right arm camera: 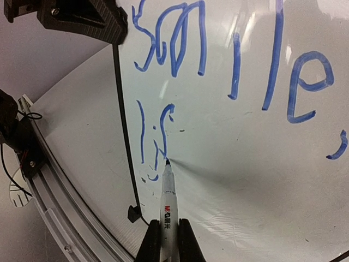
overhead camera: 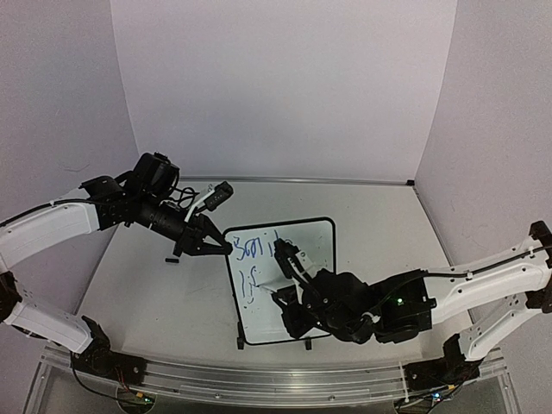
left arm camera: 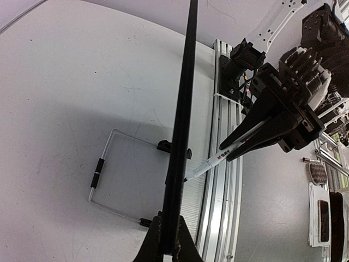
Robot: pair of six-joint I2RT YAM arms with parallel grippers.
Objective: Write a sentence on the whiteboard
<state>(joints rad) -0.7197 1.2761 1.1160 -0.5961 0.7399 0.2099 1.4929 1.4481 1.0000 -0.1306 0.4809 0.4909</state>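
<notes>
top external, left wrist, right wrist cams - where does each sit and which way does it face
top external: above and behind the bases, looking down on the black-framed rectangular whiteboard; left arm and right arm show.
left wrist: on the left arm, looking along the board's edge toward the near metal rail; its left pincer clamps the frame.
right wrist: on the right arm, close over the blue handwritten writing; its right pincer grips the white marker.
shared: both wrist views show that marker's tip on the board.
</notes>
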